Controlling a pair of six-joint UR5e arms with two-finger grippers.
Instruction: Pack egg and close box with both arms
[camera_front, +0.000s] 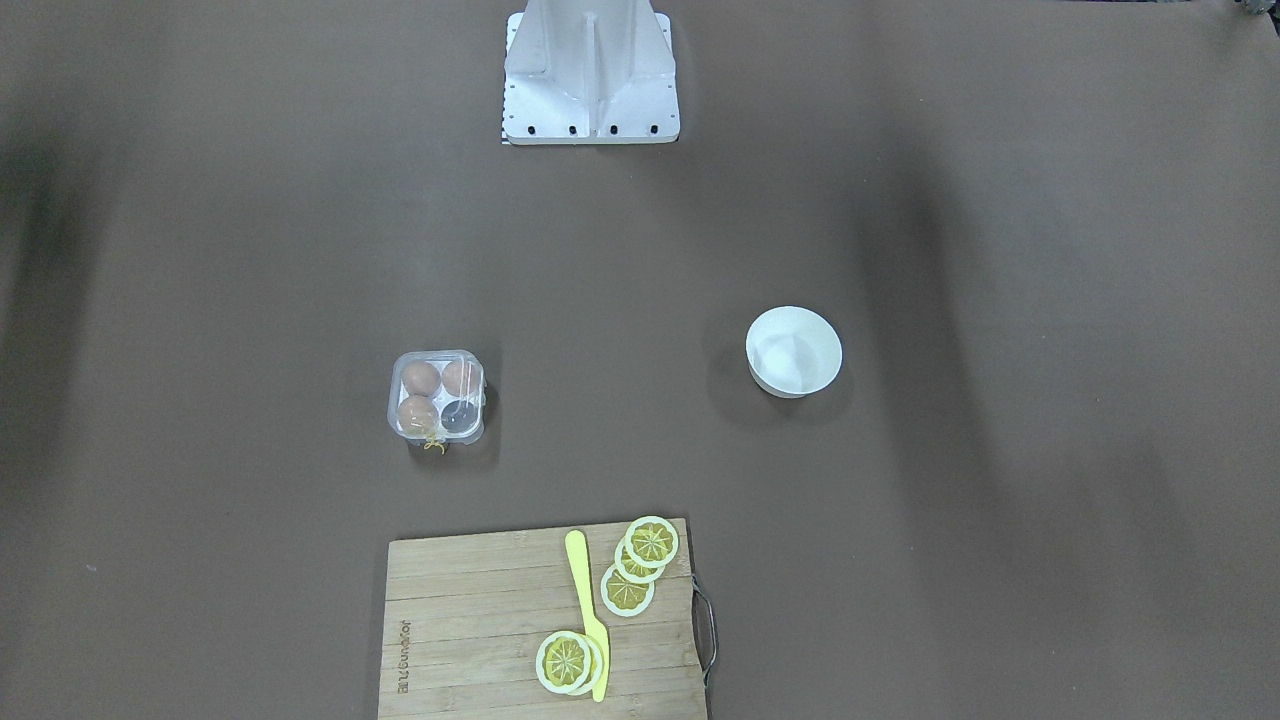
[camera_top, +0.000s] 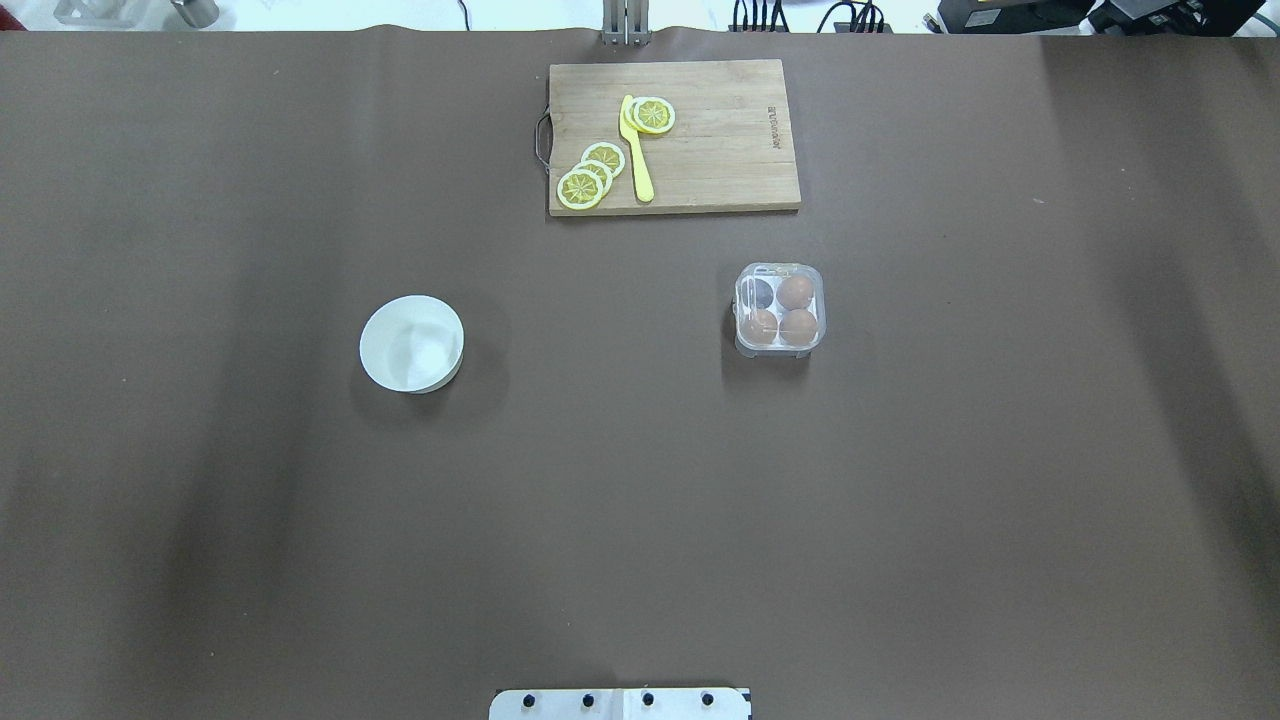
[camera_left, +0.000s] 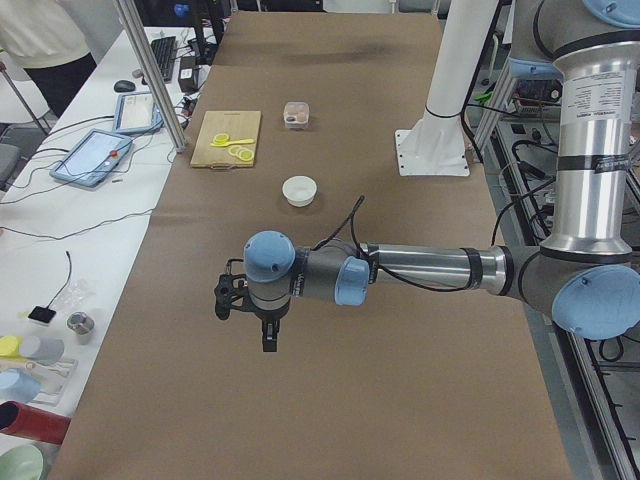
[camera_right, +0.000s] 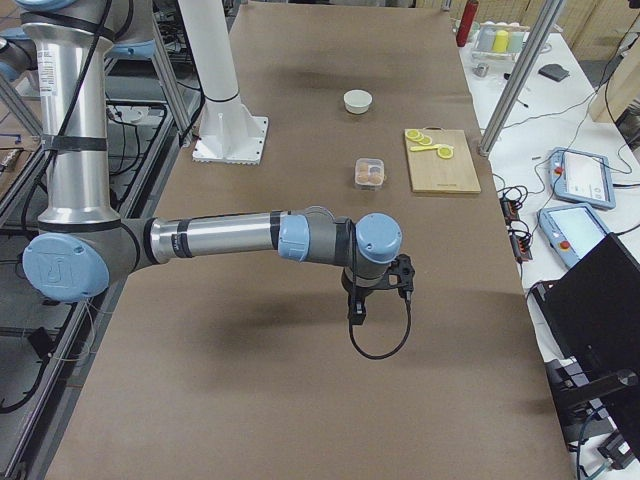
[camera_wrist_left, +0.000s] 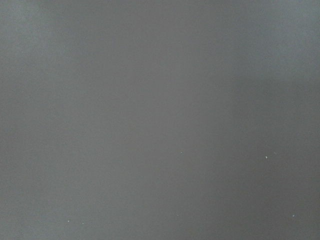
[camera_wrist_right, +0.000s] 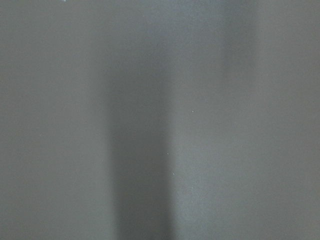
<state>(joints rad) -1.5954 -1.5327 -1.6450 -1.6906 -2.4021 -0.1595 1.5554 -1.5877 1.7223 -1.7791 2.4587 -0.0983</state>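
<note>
Left gripper: my left gripper hangs above bare table at my left end, fingers pointing down. It shows only in the left side view, so I cannot tell whether the fingers are apart or together.
Right gripper: my right gripper hangs above the table at my right end, fingers down. It shows only in the right side view, so I cannot tell its state either.
Arms: my left arm and my right arm each reach out level over the table.
Wrist views: both show only blurred grey surface.
Box: the box stands on the table well apart from my right gripper, off toward my left. From my left gripper it lies far to the right, beyond the bowl. Glints cross its clear top; I cannot tell whether the lid is latched.
Eggs: three eggs sit in three of the four cells. The fourth cell, on the far side toward my left, looks dark.
Bowl: a white bowl stands between my left gripper and the box, well apart from both.
Cutting board: a wooden cutting board lies beyond the box, away from my pedestal. It carries lemon slices and a yellow knife.
</note>
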